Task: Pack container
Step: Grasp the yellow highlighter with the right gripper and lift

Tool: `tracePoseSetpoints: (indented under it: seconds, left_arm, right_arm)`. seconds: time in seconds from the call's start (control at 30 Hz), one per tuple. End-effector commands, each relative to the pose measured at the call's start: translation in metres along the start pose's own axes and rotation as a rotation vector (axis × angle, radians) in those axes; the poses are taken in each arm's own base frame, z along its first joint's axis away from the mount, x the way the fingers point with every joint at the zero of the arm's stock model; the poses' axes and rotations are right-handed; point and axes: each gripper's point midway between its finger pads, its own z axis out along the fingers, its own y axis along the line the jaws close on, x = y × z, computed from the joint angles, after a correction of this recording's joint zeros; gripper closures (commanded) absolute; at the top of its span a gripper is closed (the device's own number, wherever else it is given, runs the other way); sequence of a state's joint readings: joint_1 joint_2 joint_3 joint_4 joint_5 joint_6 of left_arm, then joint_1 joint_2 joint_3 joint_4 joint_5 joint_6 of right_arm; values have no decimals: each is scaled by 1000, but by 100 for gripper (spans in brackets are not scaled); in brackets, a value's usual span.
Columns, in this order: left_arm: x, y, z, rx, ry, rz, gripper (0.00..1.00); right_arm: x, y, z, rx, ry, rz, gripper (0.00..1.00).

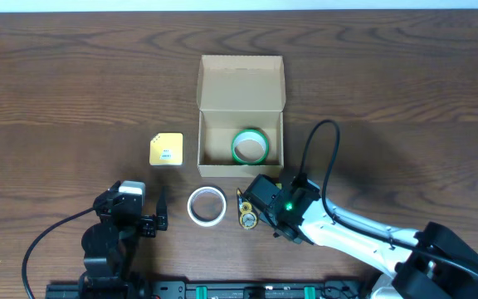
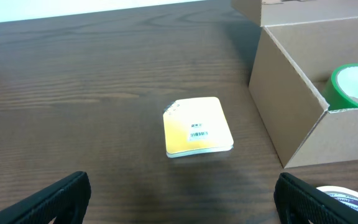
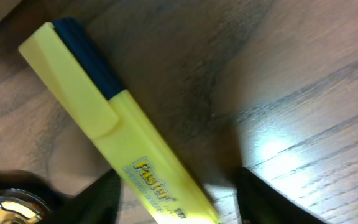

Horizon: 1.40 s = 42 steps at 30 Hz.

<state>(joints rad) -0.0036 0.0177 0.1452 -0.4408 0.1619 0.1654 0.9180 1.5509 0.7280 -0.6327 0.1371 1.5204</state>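
Observation:
The brown cardboard container (image 1: 210, 91) stands open at the table's middle with its flap lid folded back. A green tape roll (image 1: 250, 146) lies inside; it also shows in the left wrist view (image 2: 356, 84), as does the container (image 2: 291, 106). My right gripper (image 1: 258, 206) is low over the table just in front of the container. It is open, its fingers (image 3: 179, 202) on either side of a yellow highlighter (image 3: 104, 118) that lies on the wood. My left gripper (image 1: 161, 211) is open and empty (image 2: 179, 205) at the front left.
A small yellow square pad (image 1: 166, 149) lies left of the container, ahead of my left gripper (image 2: 197, 126). A white tape roll (image 1: 207, 205) lies between the grippers. A small shiny round thing (image 1: 247, 220) lies beside the highlighter. The right arm's cable (image 1: 322, 158) loops up.

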Motion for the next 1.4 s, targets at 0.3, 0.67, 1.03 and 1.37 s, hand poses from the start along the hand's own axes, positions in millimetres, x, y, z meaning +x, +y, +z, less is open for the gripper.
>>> tracePoseSetpoints:
  seconds: [0.3,0.67,1.03,1.37]
  left_arm:
    - [8,-2,3,11,19,11,5]
    - [8,-2,3,11,19,11,5]
    - [8,-2,3,11,19,11,5]
    - [8,-2,3,11,19,11,5]
  right_arm:
    - [13,-5,0,11,71,-52,69]
    - [17,-27,-65,-85,125,-116,80]
    - [-6,-62,-71,37,7,-440,32]
    - [8,-51,-47,0,171,-988,11]
